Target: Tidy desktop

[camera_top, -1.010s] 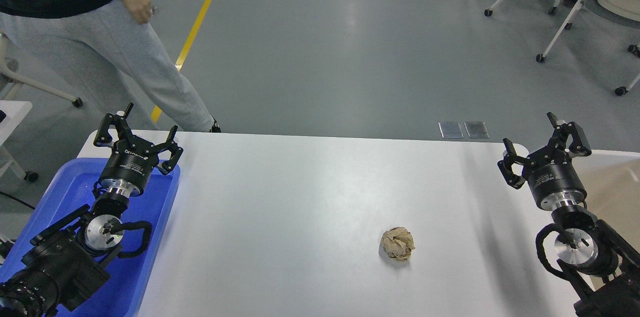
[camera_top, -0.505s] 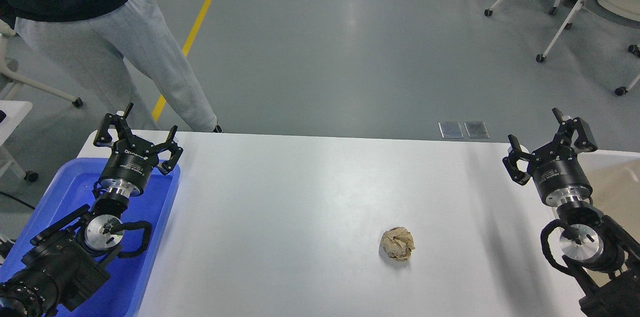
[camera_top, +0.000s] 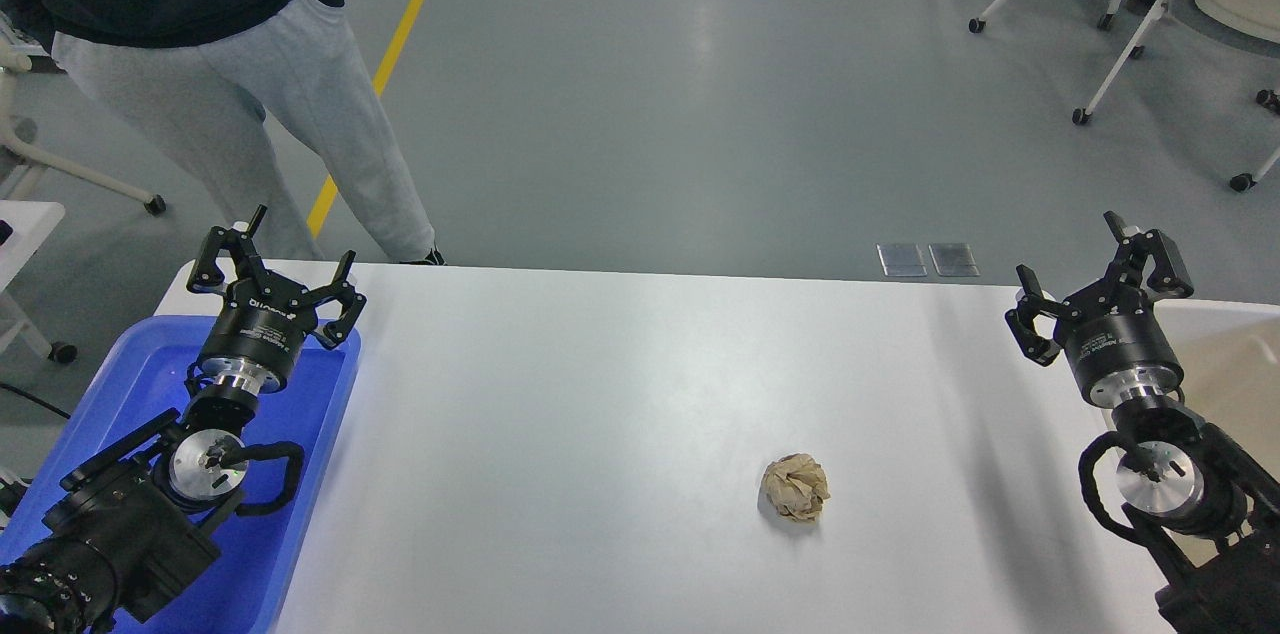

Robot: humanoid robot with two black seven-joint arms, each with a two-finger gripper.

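The white desktop fills the lower part of the head view. A crumpled brown paper ball lies on it, right of centre and near the front. My left gripper is open and empty, held above the far left corner over the blue tray. My right gripper is open and empty, held above the far right corner, well to the right of and behind the paper ball.
A white-rimmed beige bin stands at the right edge, partly behind my right arm. A person in grey trousers stands beyond the desk's far left corner. Wheeled chairs stand at the far right.
My right gripper has shifted slightly to the right and back. The person at the far left has stepped to the right. The left arm and the paper ball have not moved.
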